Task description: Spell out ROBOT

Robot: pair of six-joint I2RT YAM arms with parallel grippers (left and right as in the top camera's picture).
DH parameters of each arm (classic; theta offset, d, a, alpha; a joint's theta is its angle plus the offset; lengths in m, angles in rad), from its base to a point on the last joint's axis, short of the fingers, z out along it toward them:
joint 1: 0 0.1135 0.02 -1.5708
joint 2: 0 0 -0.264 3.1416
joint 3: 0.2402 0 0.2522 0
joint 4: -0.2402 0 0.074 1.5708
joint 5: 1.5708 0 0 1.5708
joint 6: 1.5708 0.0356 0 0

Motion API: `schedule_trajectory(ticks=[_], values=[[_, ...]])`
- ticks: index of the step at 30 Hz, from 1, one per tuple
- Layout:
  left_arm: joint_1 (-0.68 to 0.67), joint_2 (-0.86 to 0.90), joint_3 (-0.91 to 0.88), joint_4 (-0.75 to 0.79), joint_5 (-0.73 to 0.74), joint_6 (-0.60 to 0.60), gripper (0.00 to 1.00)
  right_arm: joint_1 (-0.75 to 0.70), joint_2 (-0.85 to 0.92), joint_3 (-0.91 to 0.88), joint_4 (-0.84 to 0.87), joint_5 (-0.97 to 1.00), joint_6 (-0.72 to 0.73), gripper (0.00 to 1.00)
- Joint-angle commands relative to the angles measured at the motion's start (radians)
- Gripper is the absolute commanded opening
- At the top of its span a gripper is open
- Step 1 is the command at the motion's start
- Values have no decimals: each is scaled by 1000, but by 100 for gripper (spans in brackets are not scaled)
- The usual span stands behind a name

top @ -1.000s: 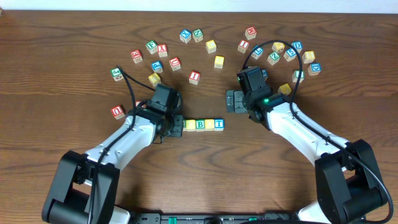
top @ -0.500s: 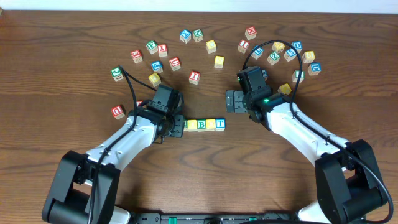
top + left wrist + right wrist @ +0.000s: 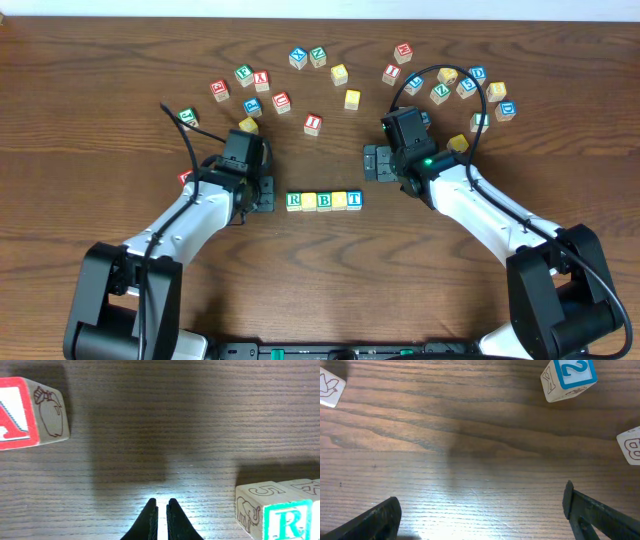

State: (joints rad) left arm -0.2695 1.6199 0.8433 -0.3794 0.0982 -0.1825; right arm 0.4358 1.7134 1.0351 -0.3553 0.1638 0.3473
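Pulled back leftward from the row, the left gripper (image 3: 161, 510) sits pinched together, empty, near the R cube (image 3: 294, 201), which heads a touching line with first yellow cube (image 3: 309, 201), B cube (image 3: 324, 201), second yellow cube (image 3: 339, 200) and T cube (image 3: 354, 199) on the table (image 3: 320, 280). Right gripper (image 3: 368, 163) gapes wide, holding nothing. Light, rigid, probably slick, the cubes suit a pinch across opposite flat faces.

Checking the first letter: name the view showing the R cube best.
Left wrist: the R cube is close, green letter and elephant side clear, though cropped. Overhead shows it small; right wrist misses it.
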Motion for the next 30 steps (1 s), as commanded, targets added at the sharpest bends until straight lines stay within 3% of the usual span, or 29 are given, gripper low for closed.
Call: schedule_trajectory(ticks=[1,5,7,10,13,23,30], values=[[5,10,0,-4,-13,2,8,-2,-10,19,-8,-2,-1,99],[5,4,30,-4,-13,3,8,-2,-10,19,-20,-2,-1,95],[5,-4,66,-13,-13,2,8,-2,-10,19,-45,-2,-1,73],[5,-11,103,-34,-13,3,8,-2,-10,18,-77,-2,0,51],[5,-24,124,-39,-13,3,8,-2,-10,17,-102,-2,0,38],[5,-79,131,-71,-33,3,10,6,-10,16,-157,-44,23,20],[5,-111,131,-107,-51,3,10,51,-10,7,-161,-39,72,13]])
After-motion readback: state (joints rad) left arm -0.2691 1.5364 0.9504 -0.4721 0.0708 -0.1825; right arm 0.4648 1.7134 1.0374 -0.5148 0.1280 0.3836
